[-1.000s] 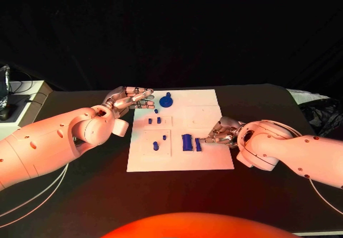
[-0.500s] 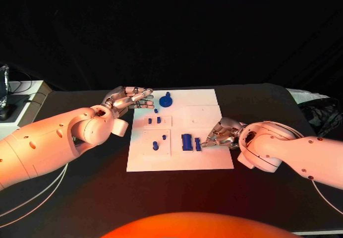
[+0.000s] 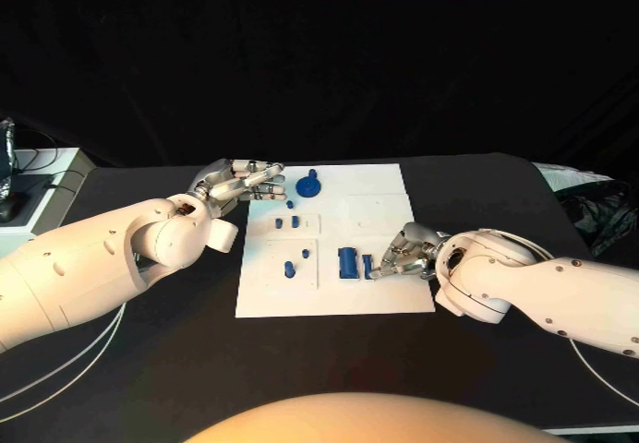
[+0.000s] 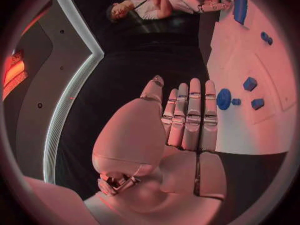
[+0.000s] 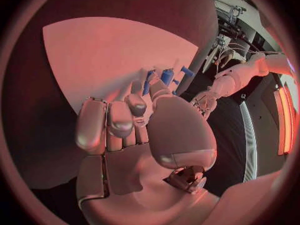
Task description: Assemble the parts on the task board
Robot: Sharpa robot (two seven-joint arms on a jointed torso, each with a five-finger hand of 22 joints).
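Before you lies a matte black table (image 3: 160, 369) carrying the task board (image 3: 386, 198), a flat white rectangular plate with shallow square recesses. Your smooth white left arm ends in the left hand (image 3: 243, 185), metallic and jointed, hovering at the board's far left corner with its fingers extended side by side and nothing in them. Your right hand (image 3: 406, 251) hovers over the board's right part, fingers curled toward a narrow blue bar (image 3: 367, 268); you cannot tell whether they grip it. Just beside the bar stands a broader blue block (image 3: 347, 263). A round blue knobbed part (image 3: 310, 188) sits near the left fingertips. Small blue pegs (image 3: 286, 223) and an oval blue piece (image 3: 289, 270) lie in the left recesses.
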